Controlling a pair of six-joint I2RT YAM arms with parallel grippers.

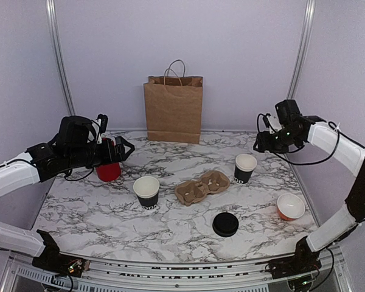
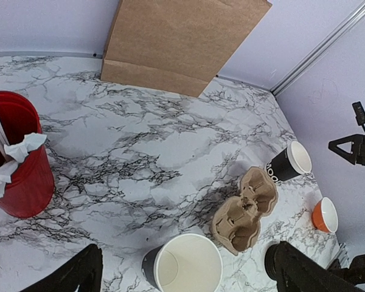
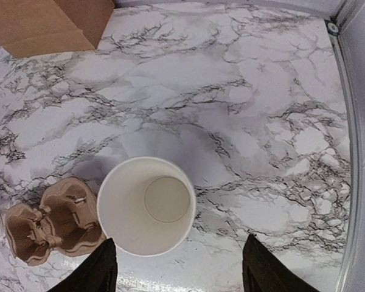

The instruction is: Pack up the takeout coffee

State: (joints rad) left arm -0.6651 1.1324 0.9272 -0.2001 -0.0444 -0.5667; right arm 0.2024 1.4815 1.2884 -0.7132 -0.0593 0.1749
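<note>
Packing not yet begun: the coffee cup stands open on the table just right of the carrier, in neither the carrier nor the bag behind it. The right hand hovers above the cup, fingers spread, empty. The left hand, well left of the carrier, is spread wide and holds nothing. The lid lies unused in front of the carrier.

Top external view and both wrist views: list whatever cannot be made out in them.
- Right wrist view: the black cup is seen straight down, so its own rim hides its side and print.
- Top external view: the paper bag shows only its front wall, which hides the inside.
- Top external view: the left gripper covers part of the red holder. In the left wrist view the left edge cuts the holder off.
</note>
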